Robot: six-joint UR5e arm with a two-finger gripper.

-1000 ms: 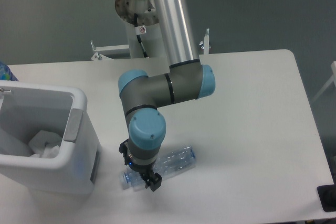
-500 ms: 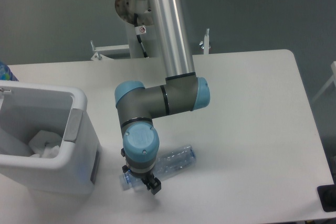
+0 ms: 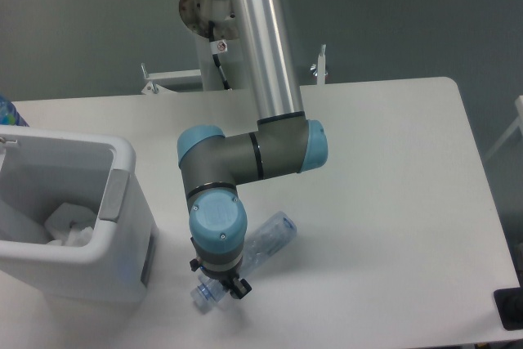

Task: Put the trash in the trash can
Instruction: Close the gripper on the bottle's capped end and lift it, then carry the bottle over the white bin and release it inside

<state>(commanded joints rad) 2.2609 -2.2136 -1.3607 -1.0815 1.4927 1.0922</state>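
The crushed clear plastic bottle (image 3: 270, 239) lies slanted near the table's front, with its neck end (image 3: 203, 293) towards the front left. My gripper (image 3: 219, 284) points straight down over that neck end and is shut on the bottle; my wrist hides most of the fingers. The white trash can (image 3: 122, 157) with a grey side panel stands just to the left of my gripper. Crumpled white material (image 3: 69, 222) lies inside it. I cannot make out any green print on it.
A black object (image 3: 508, 308) sits at the table's front right edge. A blue object (image 3: 6, 110) shows at the far left edge. The arm's base and metal brackets (image 3: 155, 79) stand behind the table's back edge.
My gripper has closed in on the bottle's neck end. The bottle has swung from nearly flat left-right to a steeper slant, with its far end up and to the right.
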